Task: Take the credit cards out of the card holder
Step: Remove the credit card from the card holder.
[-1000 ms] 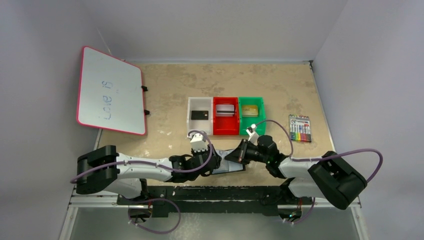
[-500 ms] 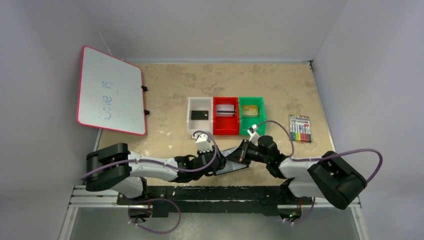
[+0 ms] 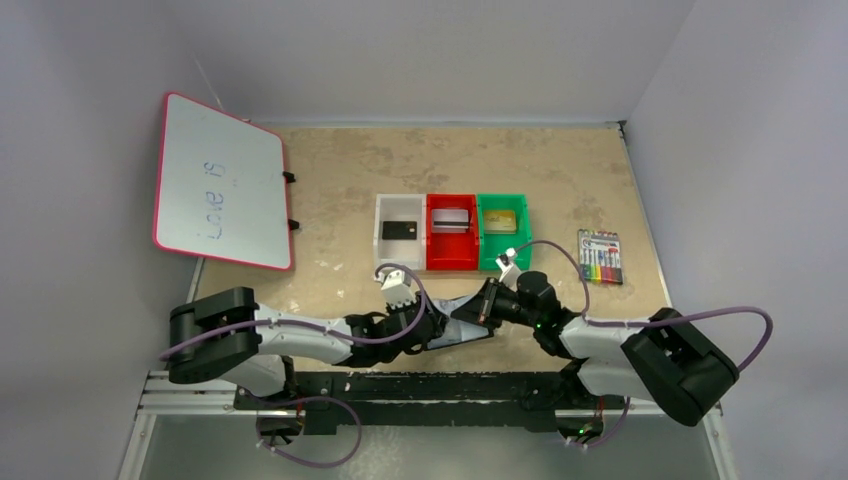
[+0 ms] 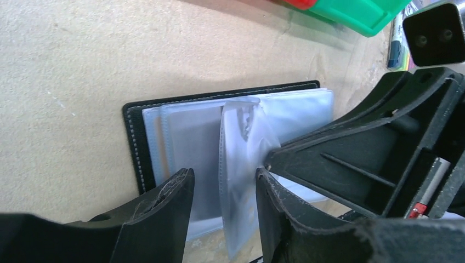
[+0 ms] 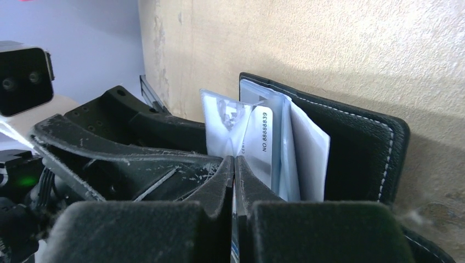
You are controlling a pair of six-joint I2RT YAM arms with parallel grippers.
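Note:
The black card holder (image 3: 468, 331) lies open near the table's front edge, its clear sleeves fanned out. It also shows in the left wrist view (image 4: 134, 131) and the right wrist view (image 5: 362, 148). My right gripper (image 5: 234, 160) is shut on one clear sleeve, which stands upright and holds a white numbered card (image 5: 263, 137). My left gripper (image 4: 224, 175) is open, with that raised sleeve (image 4: 241, 142) between its fingers. In the top view the left gripper (image 3: 440, 323) and right gripper (image 3: 480, 307) meet over the holder. A black card (image 3: 399, 229), a silver-grey card (image 3: 451, 218) and a gold card (image 3: 500, 220) lie in bins.
A white bin (image 3: 382, 250), a red bin (image 3: 450, 260) and a green bin (image 3: 522, 215) stand in a row behind the holder. A pack of coloured markers (image 3: 600, 256) lies at the right. A whiteboard (image 3: 220, 180) leans at the back left.
My left gripper shifted slightly right along the holder, then eased back. My right gripper has stayed pinched on the sleeve, and its arm has shifted a little.

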